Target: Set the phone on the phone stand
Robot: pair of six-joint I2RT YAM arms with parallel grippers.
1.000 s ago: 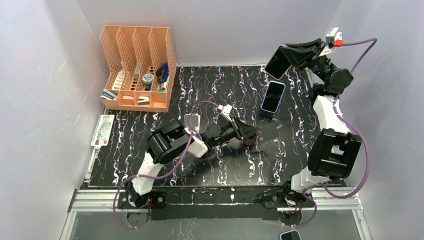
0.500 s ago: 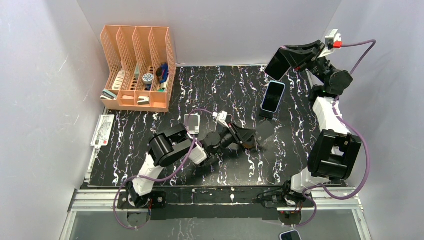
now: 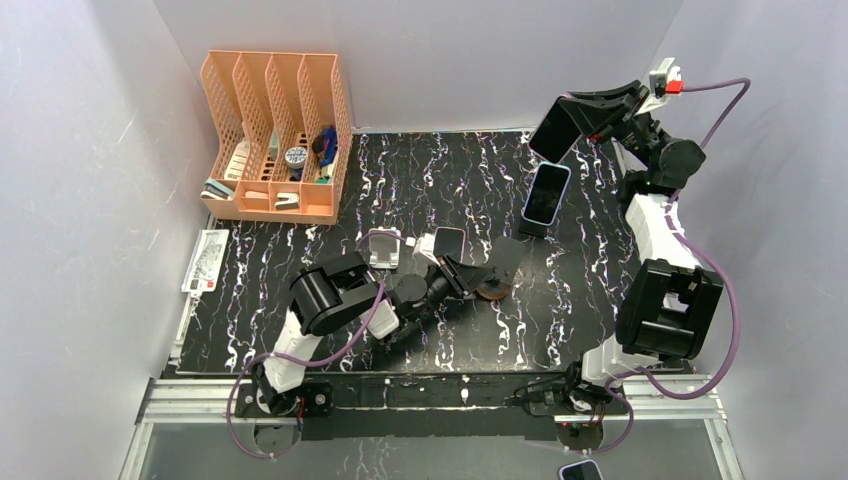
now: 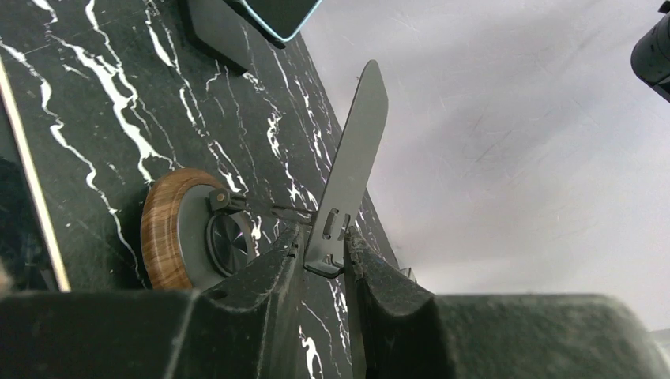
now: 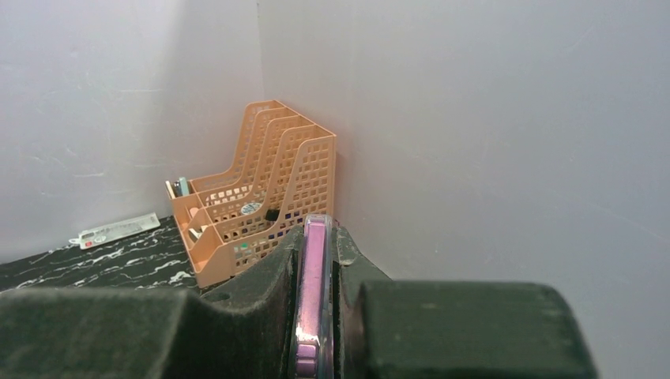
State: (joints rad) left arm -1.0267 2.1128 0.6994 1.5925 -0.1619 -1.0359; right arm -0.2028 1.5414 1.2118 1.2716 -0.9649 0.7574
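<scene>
Since a second ago the left gripper [image 3: 472,277] is pulling back toward its own base, taking the phone stand's plate leftward while the foot stays about in place. Two arms are working, and four phones and three stands are showing. The left gripper is pinching the phone stand's thin grey plate [image 4: 353,158] between closed jaws, with the round wooden foot [image 4: 162,237] sitting just beside them. The right gripper [image 3: 588,112] is clamping the phone [image 3: 555,130] edge-on, hanging high over the far right corner, close to the back wall [image 3: 450,60] and well apart from the phone stand. A second phone [image 3: 546,192] is leaning on a dark stand [image 3: 533,228] between the two. A third phone [image 3: 580,470] is lying beyond the near rail. A fourth phone is lying just left of the phone stand, and an orange file rack [image 3: 275,135] is occupying the far left corner.
</scene>
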